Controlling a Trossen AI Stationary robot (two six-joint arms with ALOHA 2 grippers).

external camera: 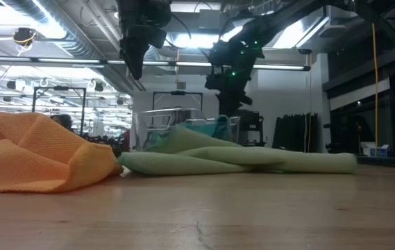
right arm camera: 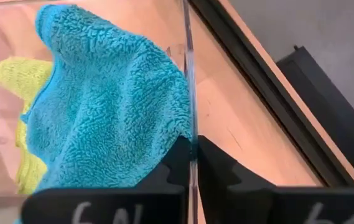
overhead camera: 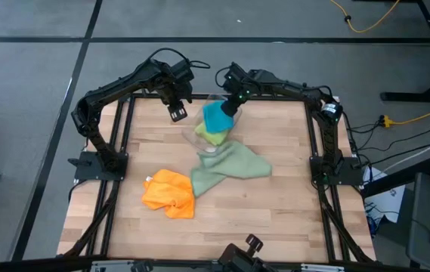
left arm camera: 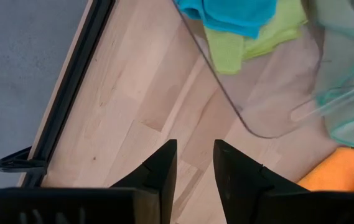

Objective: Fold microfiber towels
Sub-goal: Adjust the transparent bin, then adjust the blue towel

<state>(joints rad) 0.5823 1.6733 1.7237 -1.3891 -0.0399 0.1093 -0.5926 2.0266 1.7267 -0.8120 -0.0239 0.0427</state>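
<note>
Towels, four: teal [overhead camera: 215, 115] and lime [overhead camera: 211, 136] lie in the clear bin [overhead camera: 193, 139] at the table's far middle, teal on top of lime. Sage towel [overhead camera: 230, 168] spills from the bin's near side onto the table [overhead camera: 275, 219], stretched in a rumpled strip toward the right and near side. Orange towel [overhead camera: 169, 193] sits bunched on the wood, left of the sage one, their edges close or just touching; cannot tell which.

Right gripper [overhead camera: 232, 108] is down at the bin's far right edge, beside the teal towel. Right wrist view: the two dark fingers [right arm camera: 220, 165] are drawn together on the bin's thin clear wall [right arm camera: 188, 93], one finger inside, one outside. Teal pile [right arm camera: 102, 106] presses against the inner finger; whether any cloth is pinched with the wall, cannot tell. Lime [right arm camera: 15, 81] shows under and beyond the teal.

Left gripper [overhead camera: 177, 112] hangs above the table just left of the bin, holding nothing. Left wrist view: its fingers [left arm camera: 158, 171] stand a narrow gap apart over bare wood, with the bin's curved rim [left arm camera: 226, 93], teal, lime and a corner of orange [left arm camera: 344, 171] ahead.

Low view: orange heap [external camera: 37, 156] in front at left, sage strip [external camera: 253, 161] across the middle, bin [external camera: 162, 125] behind.
</note>
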